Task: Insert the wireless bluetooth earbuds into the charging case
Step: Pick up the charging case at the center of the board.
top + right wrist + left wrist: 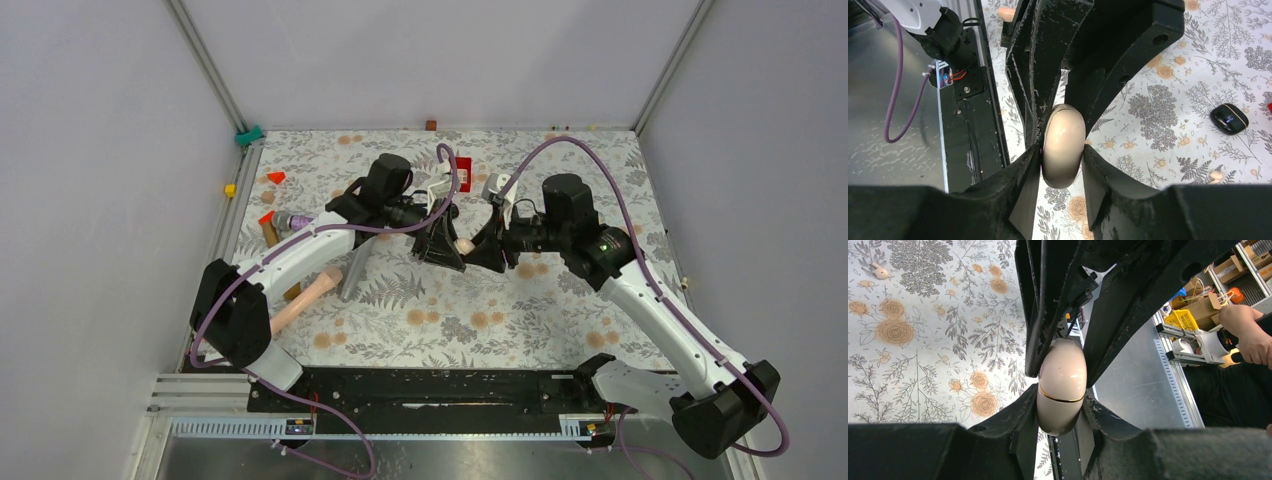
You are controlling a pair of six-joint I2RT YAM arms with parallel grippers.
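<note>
Charging case, cream with a gold seam, which we see held over the middle of the floral table between both arms. The left gripper reaches in from 9 o'clock and pinches one end. The right gripper, from 3 o'clock, presses its fingers on the other end. In the right wrist view we note a black oval case at 3 o'clock of the held case and a cream earbud at 4 o'clock, both on the table.

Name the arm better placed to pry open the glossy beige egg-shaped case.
Probably the right: the left gripper is clamped on the case on one side of its gold seam, as holder, while the right gripper straddles the other half.
</note>
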